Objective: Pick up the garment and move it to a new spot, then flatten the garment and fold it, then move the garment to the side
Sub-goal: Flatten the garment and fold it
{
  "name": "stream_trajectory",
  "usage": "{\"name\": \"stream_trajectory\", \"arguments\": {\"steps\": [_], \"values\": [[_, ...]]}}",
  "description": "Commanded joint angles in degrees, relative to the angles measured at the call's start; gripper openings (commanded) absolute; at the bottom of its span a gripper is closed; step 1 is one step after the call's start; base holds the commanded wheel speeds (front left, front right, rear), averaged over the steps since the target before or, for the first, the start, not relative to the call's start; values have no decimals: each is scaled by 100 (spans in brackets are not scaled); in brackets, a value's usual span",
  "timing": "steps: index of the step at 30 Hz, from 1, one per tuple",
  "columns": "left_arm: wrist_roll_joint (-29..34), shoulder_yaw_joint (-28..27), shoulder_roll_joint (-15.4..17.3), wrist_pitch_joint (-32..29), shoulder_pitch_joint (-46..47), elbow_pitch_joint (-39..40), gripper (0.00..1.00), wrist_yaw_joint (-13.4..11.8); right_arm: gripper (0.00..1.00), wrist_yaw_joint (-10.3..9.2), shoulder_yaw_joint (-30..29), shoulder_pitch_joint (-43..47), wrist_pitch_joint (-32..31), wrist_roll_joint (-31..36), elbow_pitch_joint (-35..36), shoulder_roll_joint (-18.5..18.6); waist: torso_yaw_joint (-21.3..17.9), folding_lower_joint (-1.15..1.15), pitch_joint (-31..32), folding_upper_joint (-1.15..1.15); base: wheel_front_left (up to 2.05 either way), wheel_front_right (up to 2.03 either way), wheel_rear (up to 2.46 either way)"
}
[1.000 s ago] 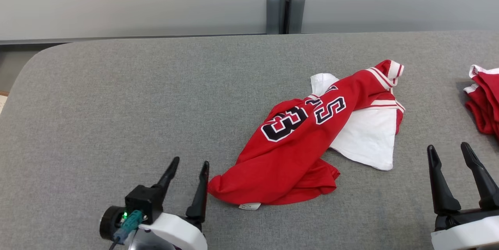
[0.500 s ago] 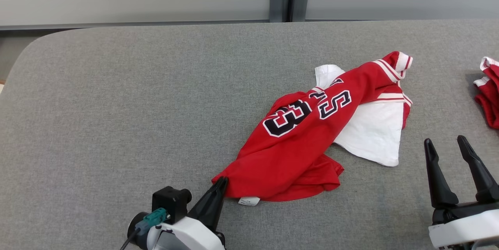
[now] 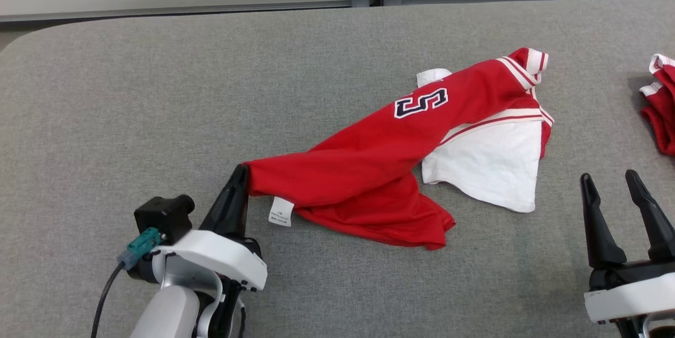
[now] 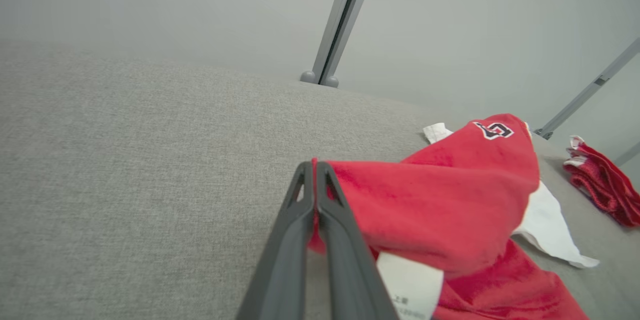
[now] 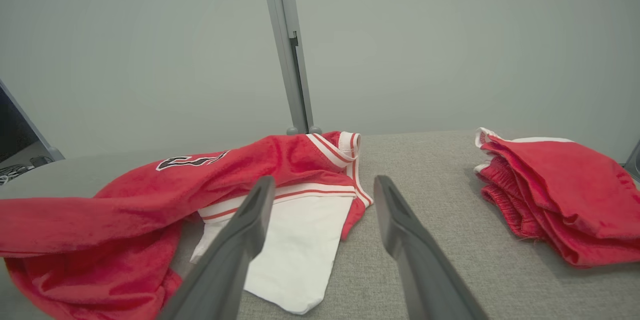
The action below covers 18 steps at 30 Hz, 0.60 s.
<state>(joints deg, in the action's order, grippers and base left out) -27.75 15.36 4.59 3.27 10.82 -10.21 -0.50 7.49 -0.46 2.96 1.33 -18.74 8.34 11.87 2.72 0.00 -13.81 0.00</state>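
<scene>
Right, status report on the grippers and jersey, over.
Left gripper shut on jersey corner, corner held up. Right gripper open, clear of cloth. Folded red pile at far right, out of the way.

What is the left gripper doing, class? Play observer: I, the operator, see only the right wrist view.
Observer: The left gripper is shut on a corner of the red garment.
Operator: Anything next to that pinch?
Observer: A white label hangs from the garment just beside the fingertips.
Operator: Does my right gripper touch cloth?
Observer: No. In the head view the right gripper is open, apart from the garment, over the grey table.
</scene>
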Motion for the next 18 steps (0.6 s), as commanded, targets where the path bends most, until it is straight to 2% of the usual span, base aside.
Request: {"name": "stream_trajectory", "arguments": {"steps": [1,7,16,17,18], "values": [[15,-69,22,58,177,-110,0,-9,100,0,6,-102,32,-55,-6,25,-64,0,-103,0,0,0,0],[-170,-307,-3,270,747,-747,0,-60,100,0,58,-267,93,-140,-84,62,-196,0,-422,0,0,0,0],[-283,-510,56,519,1490,-1814,0,-7,100,0,148,-510,237,-235,-258,149,-302,0,-714,0,0,0,0],[-289,-512,54,561,1527,-1910,33,-2,100,0,148,-529,263,-238,-284,154,-305,0,-715,0,0,0,0],[-290,-510,53,593,1550,-2002,93,7,100,0,144,-541,286,-234,-307,158,-303,0,-712,0,0,0,0]]}}
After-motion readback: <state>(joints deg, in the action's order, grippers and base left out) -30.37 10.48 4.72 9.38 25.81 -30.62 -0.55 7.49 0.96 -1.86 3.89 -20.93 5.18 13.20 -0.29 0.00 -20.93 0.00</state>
